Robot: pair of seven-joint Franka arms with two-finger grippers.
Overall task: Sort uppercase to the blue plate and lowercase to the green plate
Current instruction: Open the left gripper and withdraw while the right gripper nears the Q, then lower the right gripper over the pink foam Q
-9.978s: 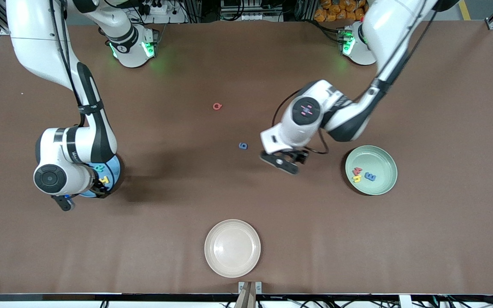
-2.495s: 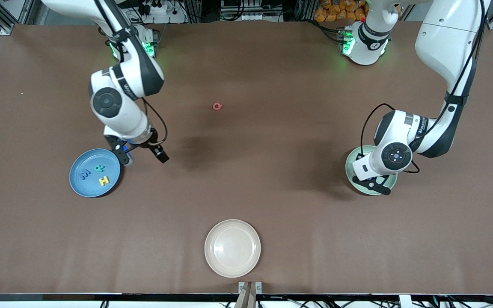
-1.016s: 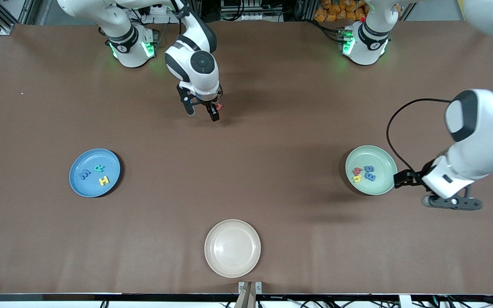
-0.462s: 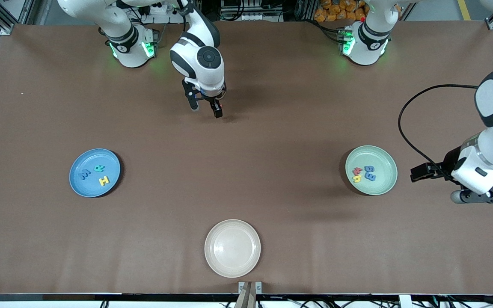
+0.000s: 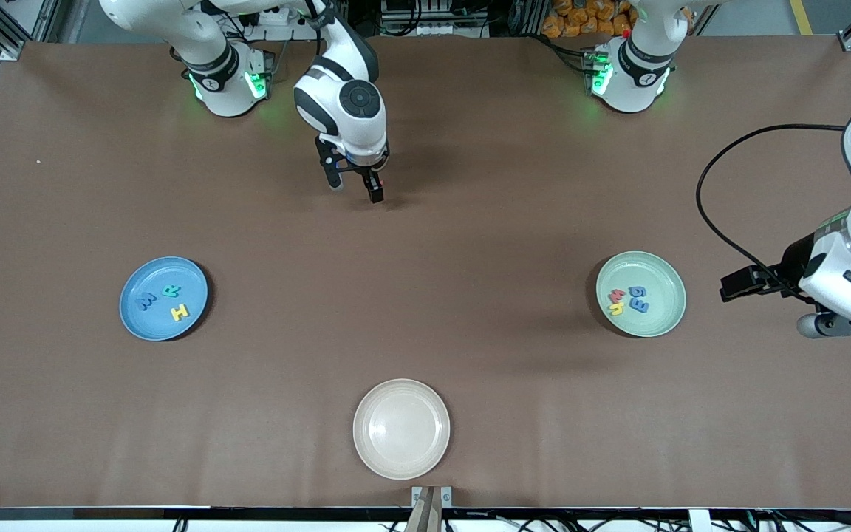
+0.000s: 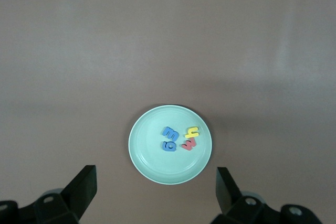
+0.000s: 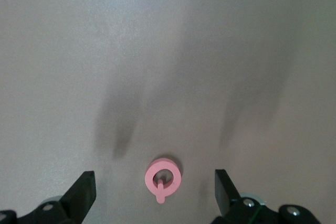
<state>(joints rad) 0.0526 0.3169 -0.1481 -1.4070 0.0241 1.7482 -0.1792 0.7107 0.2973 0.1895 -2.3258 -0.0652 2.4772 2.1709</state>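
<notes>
Pink Q (image 7: 163,177) lies on the table between the spread fingers of the right gripper (image 5: 354,185) near the robots' edge, while the left gripper (image 5: 846,323), released, hangs beside the green plate (image 5: 665,321) holding four lowercase letters (image 6: 178,139).

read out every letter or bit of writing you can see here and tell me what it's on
"W", "R", "H": foam letters in the blue plate.
"w", "h", "e", "g": foam letters in the green plate.
"Q": pink letter on the table, under the right end effector.
No other writing is readable.
</notes>
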